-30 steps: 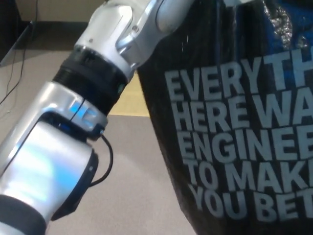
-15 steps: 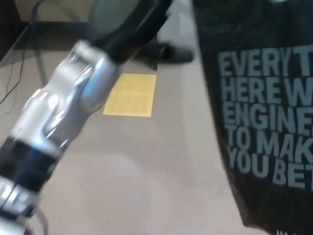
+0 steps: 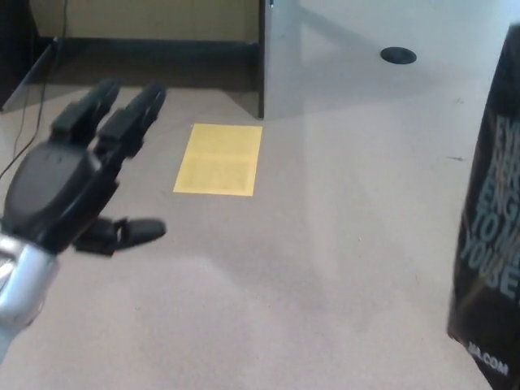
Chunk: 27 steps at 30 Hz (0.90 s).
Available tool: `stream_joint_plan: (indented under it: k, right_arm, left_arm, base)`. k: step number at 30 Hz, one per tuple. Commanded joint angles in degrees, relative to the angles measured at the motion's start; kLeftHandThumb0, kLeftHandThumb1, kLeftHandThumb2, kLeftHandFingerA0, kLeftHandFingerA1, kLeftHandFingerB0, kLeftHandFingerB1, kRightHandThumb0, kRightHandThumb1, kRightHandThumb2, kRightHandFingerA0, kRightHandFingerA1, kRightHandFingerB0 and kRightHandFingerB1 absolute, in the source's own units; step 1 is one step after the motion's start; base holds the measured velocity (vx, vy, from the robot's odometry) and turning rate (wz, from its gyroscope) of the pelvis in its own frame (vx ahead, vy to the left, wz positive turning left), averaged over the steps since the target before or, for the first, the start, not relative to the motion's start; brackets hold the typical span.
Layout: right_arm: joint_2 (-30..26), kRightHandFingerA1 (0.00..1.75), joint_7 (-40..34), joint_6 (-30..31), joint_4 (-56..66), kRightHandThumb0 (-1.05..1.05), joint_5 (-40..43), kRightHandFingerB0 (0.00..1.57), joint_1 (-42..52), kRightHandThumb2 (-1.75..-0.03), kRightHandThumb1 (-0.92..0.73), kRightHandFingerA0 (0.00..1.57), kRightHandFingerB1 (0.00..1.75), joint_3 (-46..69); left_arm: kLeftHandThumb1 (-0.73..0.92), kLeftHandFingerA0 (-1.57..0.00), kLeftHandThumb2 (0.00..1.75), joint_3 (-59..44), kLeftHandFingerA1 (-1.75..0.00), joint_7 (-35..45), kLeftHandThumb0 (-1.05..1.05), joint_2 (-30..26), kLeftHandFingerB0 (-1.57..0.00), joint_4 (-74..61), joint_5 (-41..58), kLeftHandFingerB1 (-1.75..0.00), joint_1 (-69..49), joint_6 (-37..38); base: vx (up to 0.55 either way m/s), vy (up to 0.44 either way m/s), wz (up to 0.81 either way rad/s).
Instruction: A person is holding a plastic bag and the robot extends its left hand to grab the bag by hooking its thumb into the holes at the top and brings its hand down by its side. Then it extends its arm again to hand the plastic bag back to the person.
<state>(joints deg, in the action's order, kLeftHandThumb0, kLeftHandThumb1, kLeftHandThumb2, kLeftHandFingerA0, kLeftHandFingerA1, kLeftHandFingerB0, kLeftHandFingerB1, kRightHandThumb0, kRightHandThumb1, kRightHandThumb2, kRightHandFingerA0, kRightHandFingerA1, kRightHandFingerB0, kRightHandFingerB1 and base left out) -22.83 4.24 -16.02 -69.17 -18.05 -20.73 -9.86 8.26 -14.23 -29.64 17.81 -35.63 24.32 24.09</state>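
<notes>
The left hand (image 3: 69, 183) now hangs empty, fingers spread, the plastic bag (image 3: 491, 244) gone rightward.

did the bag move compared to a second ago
Yes. The black plastic bag has shifted right, away from the yellow floor patch, and now hangs at the right edge, apart from the open left hand.

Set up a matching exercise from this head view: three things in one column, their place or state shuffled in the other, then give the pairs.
Things:
1. left hand
2. plastic bag
3. yellow sheet

Descriptions:
A. flat on the floor, near the middle
B. open, fingers spread, holding nothing
C. black with pale lettering, at the right edge

Pairs: 1-B, 2-C, 3-A
</notes>
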Motion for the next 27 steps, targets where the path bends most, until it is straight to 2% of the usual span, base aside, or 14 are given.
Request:
stream_joint_plan:
  k: [1, 2, 4, 5, 10, 12, 13, 17, 18, 19, 20, 22, 23, 27]
  right_arm:
    - [-1.01, 0.45, 0.18, 0.64, -0.04, -0.39, -0.3, 0.59, -1.19, -0.61, -0.7, 0.66, 0.4, -0.12]
    - [-1.12, 0.45, 0.27, 0.72, -0.12, -0.4, -0.31, 0.6, -1.44, -0.61, -0.7, 0.67, 0.4, -0.14]
    - [-1.32, 0.46, 0.2, 0.37, -0.11, -0.39, -0.37, 0.6, -1.67, -0.61, -0.7, 0.69, 0.41, -0.19]
    - [-1.29, 0.47, 0.08, 0.48, -0.41, -0.4, -0.5, 0.6, -2.04, -0.61, -0.7, 0.69, 0.41, -0.28]
    - [-0.97, 0.45, 0.14, 1.49, -0.78, -0.39, -0.18, 0.59, -3.8, -0.61, -0.71, 0.68, 0.4, -0.04]
    - [-1.03, 0.46, -0.01, 1.2, -0.5, -0.39, -0.03, 0.61, -3.75, -0.61, -0.71, 0.69, 0.41, 0.09]
    - [-0.97, 0.48, -0.15, 0.82, -0.39, -0.41, 0.23, 0.58, -3.52, -0.63, -0.65, 0.67, 0.42, 0.32]
    - [-0.7, 0.47, -0.32, 0.16, -0.7, -0.42, 0.59, 0.58, -3.27, -0.63, -0.67, 0.66, 0.41, 0.83]
    - [-0.49, 0.47, -0.45, 0.04, -0.66, -0.41, 0.5, 0.58, -3.32, -0.62, -0.67, 0.66, 0.41, 0.81]
    - [-0.5, 0.47, -0.44, 0.37, -0.69, -0.42, 0.51, 0.57, -3.63, -0.64, -0.67, 0.66, 0.41, 0.89]
    - [-0.54, 0.46, -0.6, 0.55, -0.7, -0.36, 0.44, 0.61, -3.83, -0.61, -0.7, 0.69, 0.41, 0.92]
    - [-0.61, 0.47, -0.7, 0.64, -0.59, -0.36, 0.29, 0.6, -3.98, -0.61, -0.7, 0.71, 0.41, 0.89]
    - [-0.55, 0.47, -0.74, 0.69, -0.58, -0.37, 0.17, 0.6, -4.09, -0.61, -0.7, 0.71, 0.41, 0.8]
    - [-0.43, 0.47, -0.47, 1.22, -0.92, -0.4, 0.37, 0.56, -4.36, -0.62, -0.67, 0.67, 0.4, 0.98]
  left_arm:
    - [0.34, -0.01, 0.7, -2.02, -0.18, -4.16, -0.78, 0.69, -0.01, 6.56, 2.94, -0.1, -5.62, 3.93]
    - [0.35, 0.0, 0.81, -2.19, -0.2, -5.31, -0.64, 0.96, 0.0, 8.34, 2.73, -0.14, -6.28, 4.37]
    - [0.45, -0.01, 0.61, -2.85, -0.26, -6.01, -0.77, 1.75, 0.0, 11.41, 3.5, -0.19, -8.29, 4.0]
    - [0.38, -0.01, 0.82, -3.72, -0.28, -6.19, -0.66, 2.61, -0.01, 14.35, 4.94, -0.16, -10.13, 3.26]
    - [0.47, -0.05, 0.76, -6.24, -0.39, -6.67, -0.76, 4.23, -0.15, 25.13, 8.22, -0.26, -11.85, 4.97]
    - [0.41, -0.02, 0.74, -6.63, -0.39, -5.87, -0.65, 4.55, -0.1, 28.38, 8.74, -0.37, -12.27, 4.21]
    - [0.34, -0.04, 0.89, -6.63, -0.5, -5.85, -0.31, 4.61, 0.0, 30.23, 8.7, -0.46, -12.4, 3.75]
    - [0.38, -0.04, 0.9, -5.89, -0.5, -7.73, -0.28, 4.67, 0.0, 37.19, 7.83, -0.45, -11.83, 3.49]
    - [0.52, -0.16, 0.56, -5.77, -0.35, -8.5, -0.42, 4.6, -0.2, 39.4, 7.86, -0.28, -11.66, 3.61]
    - [0.5, -0.17, 0.63, -6.27, -0.38, -7.23, -0.42, 4.78, -0.17, 41.3, 9.09, -0.32, -11.27, 3.86]
    - [0.42, -0.09, 0.93, -6.45, -0.52, -6.71, -0.21, 4.81, -0.08, 42.26, 9.73, -0.49, -10.9, 4.22]
    - [0.41, -0.12, 0.92, -6.03, -0.53, -7.86, -0.21, 4.58, -0.11, 42.63, 9.34, -0.5, -10.7, 4.82]
    - [0.5, -0.25, 0.64, -5.72, -0.4, -8.62, -0.41, 4.49, -0.25, 43.23, 9.13, -0.35, -10.7, 5.09]
    - [0.49, -0.31, 0.64, -8.11, -0.42, -3.16, -0.38, 5.7, -0.31, 44.73, 14.0, -0.38, -11.08, 5.61]
  base:
    - [0.0, 0.0, 0.0]
    - [0.0, 0.0, 0.0]
    - [0.0, 0.0, 0.0]
    - [0.0, 0.0, 0.0]
    - [0.0, 0.0, 0.0]
    - [0.0, 0.0, 0.0]
    - [0.0, 0.0, 0.0]
    - [0.0, 0.0, 0.0]
    - [0.0, 0.0, 0.0]
    - [0.0, 0.0, 0.0]
    - [0.0, 0.0, 0.0]
    - [0.0, 0.0, 0.0]
    - [0.0, 0.0, 0.0]
    - [0.0, 0.0, 0.0]
